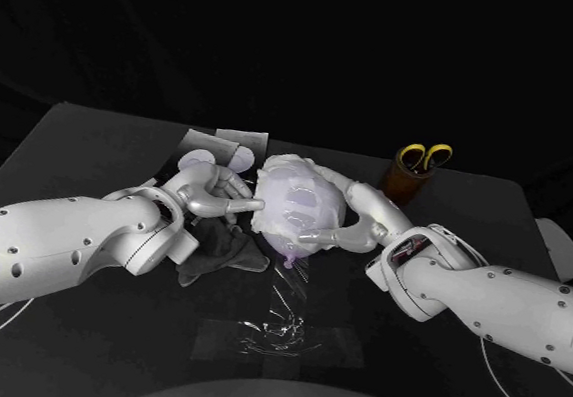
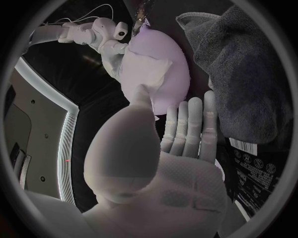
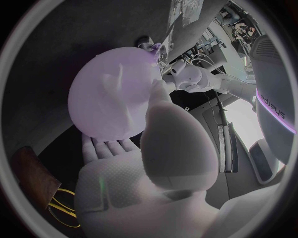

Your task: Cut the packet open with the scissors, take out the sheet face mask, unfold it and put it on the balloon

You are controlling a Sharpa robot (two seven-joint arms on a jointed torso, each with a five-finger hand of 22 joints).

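A pale purple balloon stands at the table's middle, knot downward, with the white sheet mask draped over its top. My left hand touches its left side with fingers apart; in the left wrist view the thumb of this hand rests on the mask on the balloon. My right hand lies against the right side, fingers behind the balloon. In the right wrist view that hand has its thumb on the balloon and flat fingers below. The cut packet lies behind the left hand.
Yellow-handled scissors stand in a brown holder at the back right. A dark cloth lies under my left wrist. Crumpled clear plastic sits in front of the balloon. A white object lies at the table's right edge.
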